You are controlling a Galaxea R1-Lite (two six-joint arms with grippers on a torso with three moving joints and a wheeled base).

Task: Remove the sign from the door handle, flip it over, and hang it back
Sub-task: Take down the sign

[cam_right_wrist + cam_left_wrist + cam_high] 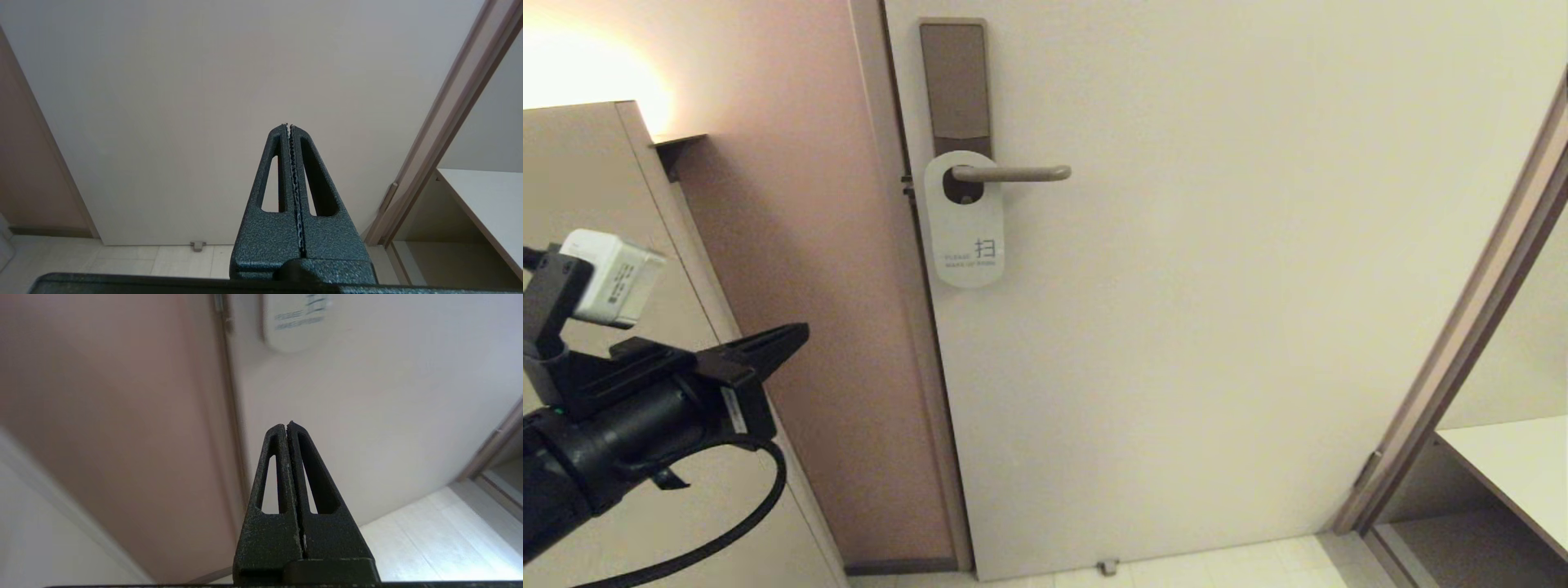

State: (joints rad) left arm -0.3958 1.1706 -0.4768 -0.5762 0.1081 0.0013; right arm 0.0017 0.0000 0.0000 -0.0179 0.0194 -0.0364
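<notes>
The sign (pixel 965 224) hangs by its oval hole on the door handle (pixel 1013 173), white "PLEASE MAKE UP ROOM" side facing out; its rounded lower end (pixel 296 324) also shows in the left wrist view. The handle is a slim bronze-grey lever on a tall narrow backplate (pixel 955 82). My left gripper (pixel 796 333) is shut and empty, raised at the left, well below and to the left of the sign, pointing toward the door; its fingertips (pixel 287 425) meet. My right gripper (pixel 288 126) is shut and empty, facing the lower door, and does not show in the head view.
The pale door (pixel 1258 286) fills the middle, with a pinkish wall (pixel 792 245) and a beige cabinet (pixel 596 204) to its left. An opening with a shelf (pixel 1511 457) lies at the right. A small door stop (pixel 1107 566) sits on the tiled floor.
</notes>
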